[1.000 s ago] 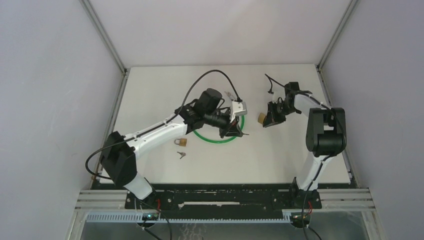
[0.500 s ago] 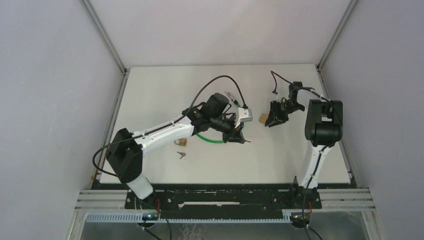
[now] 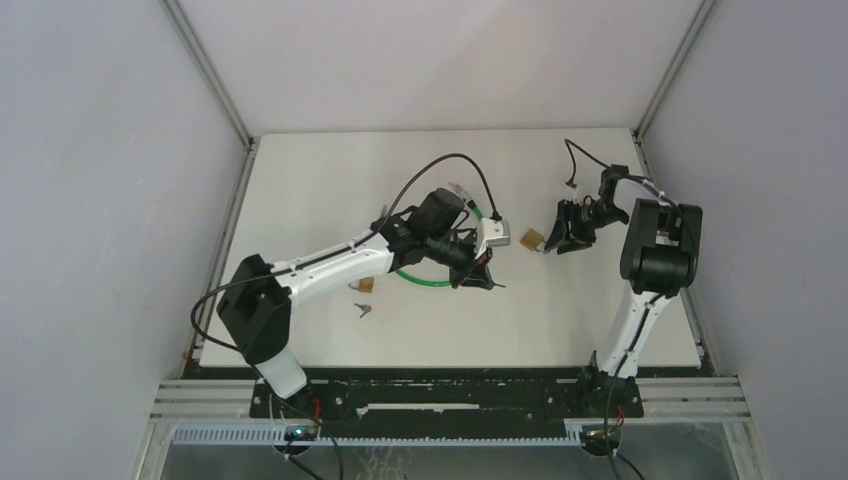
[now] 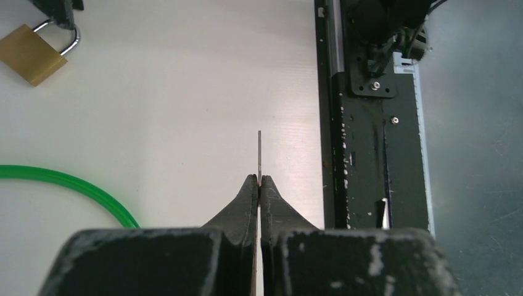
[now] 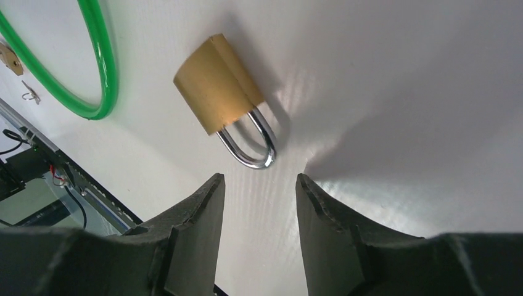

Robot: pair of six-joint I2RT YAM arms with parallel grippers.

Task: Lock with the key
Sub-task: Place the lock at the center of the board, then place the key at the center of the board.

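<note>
A brass padlock point(image 3: 533, 239) with a steel shackle lies on the white table. In the right wrist view its body point(image 5: 216, 83) points away and its shackle faces my right gripper point(image 5: 259, 179). That gripper is open and empty, its tips just short of the shackle; it also shows in the top view point(image 3: 553, 243). My left gripper point(image 4: 259, 180) is shut on a thin key point(image 4: 259, 154), seen edge-on and sticking out ahead. In the top view the left gripper point(image 3: 484, 279) is a short way left and nearer than the padlock. The padlock shows at the left wrist view's top left point(image 4: 34, 52).
A green ring point(image 3: 430, 281) lies under the left arm. A second small padlock point(image 3: 363, 285) and a loose key point(image 3: 362, 309) lie further left. The table's black front rail point(image 4: 370, 123) is to the right in the left wrist view. Grey walls close in both sides.
My left gripper has moved slightly toward the front rail with the key, no closer to the padlock. My right gripper and the padlock have shifted a little to the right.
</note>
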